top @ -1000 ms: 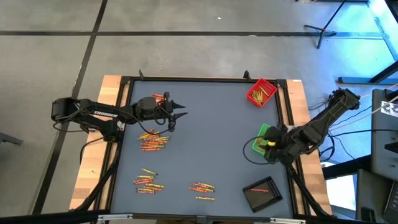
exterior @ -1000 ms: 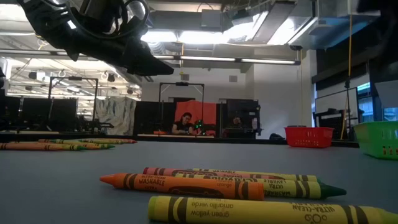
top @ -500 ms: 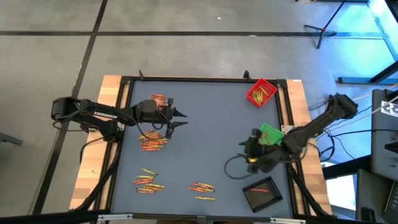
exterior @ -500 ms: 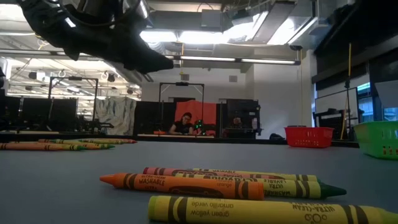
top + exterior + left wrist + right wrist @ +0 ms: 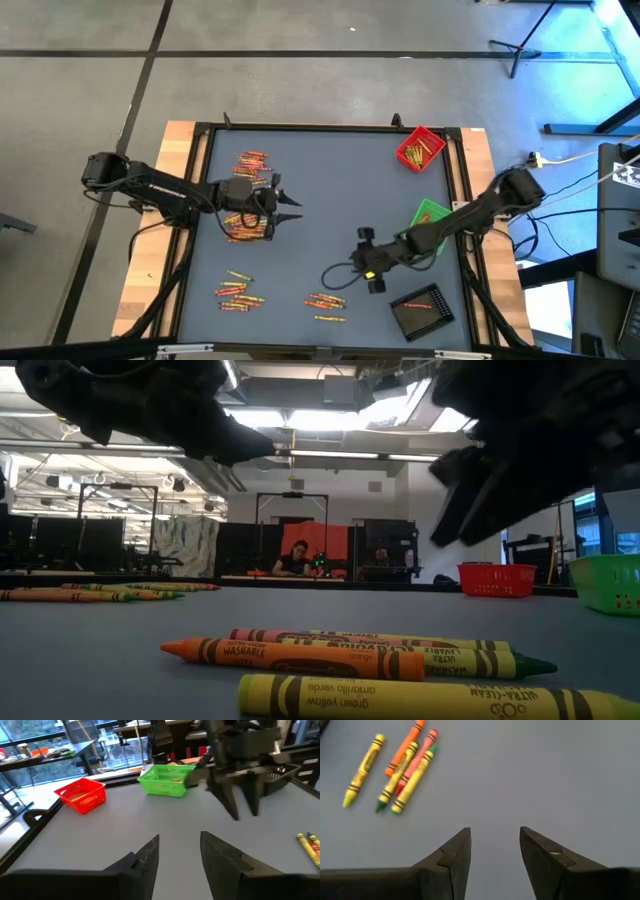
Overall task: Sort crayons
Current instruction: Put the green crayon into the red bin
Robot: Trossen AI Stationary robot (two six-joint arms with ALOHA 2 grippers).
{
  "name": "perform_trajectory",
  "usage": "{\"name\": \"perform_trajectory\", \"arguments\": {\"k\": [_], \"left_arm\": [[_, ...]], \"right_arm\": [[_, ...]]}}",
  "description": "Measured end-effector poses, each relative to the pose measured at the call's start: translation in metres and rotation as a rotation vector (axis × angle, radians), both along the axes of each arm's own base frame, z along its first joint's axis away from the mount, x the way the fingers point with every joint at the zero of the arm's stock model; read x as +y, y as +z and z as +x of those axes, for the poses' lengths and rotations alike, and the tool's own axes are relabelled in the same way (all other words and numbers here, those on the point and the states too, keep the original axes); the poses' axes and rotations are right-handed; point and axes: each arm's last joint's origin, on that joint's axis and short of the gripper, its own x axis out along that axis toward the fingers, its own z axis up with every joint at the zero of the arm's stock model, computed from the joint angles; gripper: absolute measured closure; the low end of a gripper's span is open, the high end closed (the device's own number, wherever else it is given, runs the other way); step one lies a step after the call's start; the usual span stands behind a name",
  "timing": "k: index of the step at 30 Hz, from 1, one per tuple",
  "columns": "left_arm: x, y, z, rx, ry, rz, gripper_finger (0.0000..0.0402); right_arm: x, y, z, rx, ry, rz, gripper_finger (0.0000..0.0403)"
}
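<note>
Crayons lie flat on the grey table in loose groups: one at the far left (image 5: 252, 160), one beside my left gripper (image 5: 245, 226), one near left (image 5: 236, 290) and one near the centre (image 5: 325, 301). That last group shows in the right wrist view (image 5: 395, 770) and close up in the low view (image 5: 350, 655). My left gripper (image 5: 287, 208) hovers open at the right end of the second group, pointing toward the table's right, with nothing between its fingers (image 5: 180, 855). My right gripper (image 5: 358, 265) hangs open and empty (image 5: 495, 845) above bare table, just right of the near-centre group.
A red tray (image 5: 420, 147) stands at the far right, a green tray (image 5: 432, 213) at the right edge under my right arm, and a black tray (image 5: 422, 308) at the near right. A raised black frame (image 5: 330, 127) rims the table. Bare grey surface lies in the middle.
My right gripper has left the green tray and swept toward the table's left and near edge, sinking and turning as it went; it now hangs over the table's middle. My left gripper has swung toward the near edge, staying level and open.
</note>
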Motion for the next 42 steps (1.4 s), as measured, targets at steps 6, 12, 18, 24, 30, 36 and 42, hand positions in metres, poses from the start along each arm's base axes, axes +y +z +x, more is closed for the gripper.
{"name": "perform_trajectory", "arguments": {"k": [6,12,18,24,30,36,42], "left_arm": [[-0.003,-0.003,-0.001,0.034,0.048,0.017,0.0274],[-0.004,-0.007,-0.002,0.072,0.056,0.014,0.0274],[-0.004,-0.013,-0.004,0.137,0.055,0.017,0.0274],[-0.007,-0.014,-0.005,0.153,0.037,0.019,0.0274],[-0.011,-0.014,-0.005,0.155,0.021,0.021,0.0274],[-0.014,-0.015,-0.005,0.159,0.008,0.023,0.0274],[-0.014,-0.015,-0.005,0.158,0.005,0.030,0.0274]], "right_arm": [[0.011,-0.021,0.014,-0.022,0.029,0.119,0.0238],[0.023,-0.036,0.021,-0.015,0.040,0.276,0.0238],[0.038,-0.040,0.020,-0.044,0.014,0.336,0.0238],[0.051,-0.039,0.014,-0.082,-0.037,0.332,0.0238],[0.058,-0.048,0.014,-0.114,-0.071,0.299,0.0238],[0.059,-0.060,0.014,-0.094,-0.095,0.290,0.0238],[0.060,-0.068,0.015,-0.089,-0.112,0.280,0.0238]]}}
